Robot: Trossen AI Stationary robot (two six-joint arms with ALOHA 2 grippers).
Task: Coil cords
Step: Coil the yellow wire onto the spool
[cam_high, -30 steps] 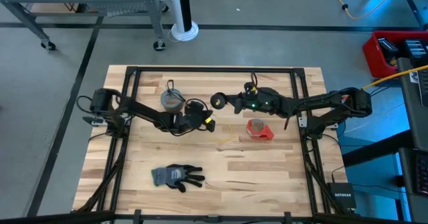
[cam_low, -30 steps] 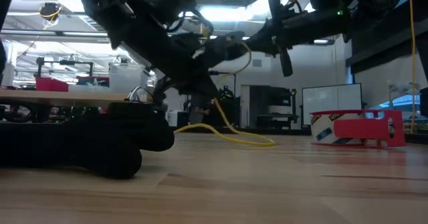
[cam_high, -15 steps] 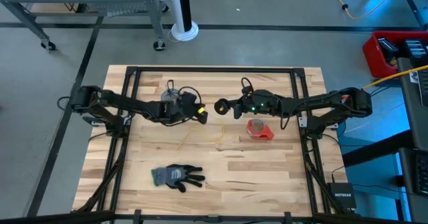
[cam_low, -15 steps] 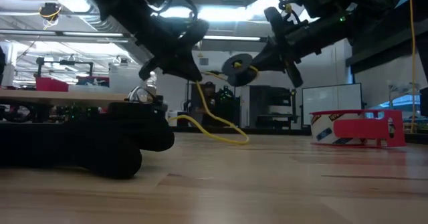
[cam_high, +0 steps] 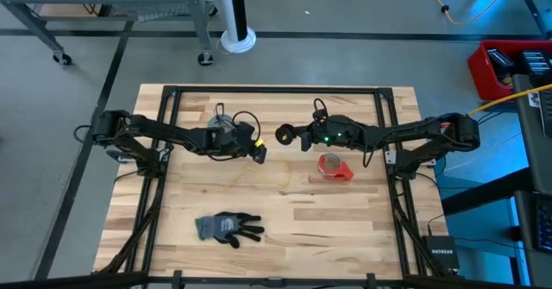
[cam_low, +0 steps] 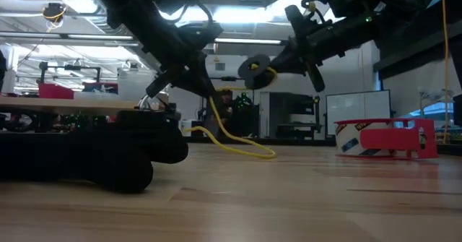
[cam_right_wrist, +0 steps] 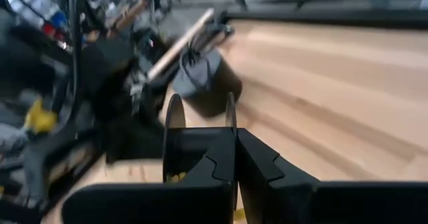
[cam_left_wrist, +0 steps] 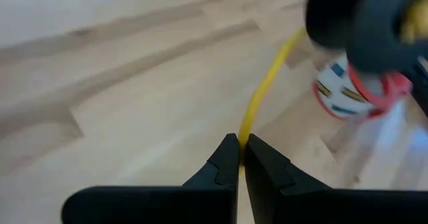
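One yellow cord (cam_left_wrist: pixel 257 103) between left end effector (cam_left_wrist: pixel 239 154) fingers.

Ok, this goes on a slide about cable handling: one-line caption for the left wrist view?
Left gripper shut on the yellow cord above the wooden table, red tape roll beyond.

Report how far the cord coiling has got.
Done: nothing lies finished as a coil yet. In hand: the left gripper is shut on the yellow cord, while the right gripper holds a black spool in the air that bears some yellow cord. Left: a slack run of cord still lies on the table.
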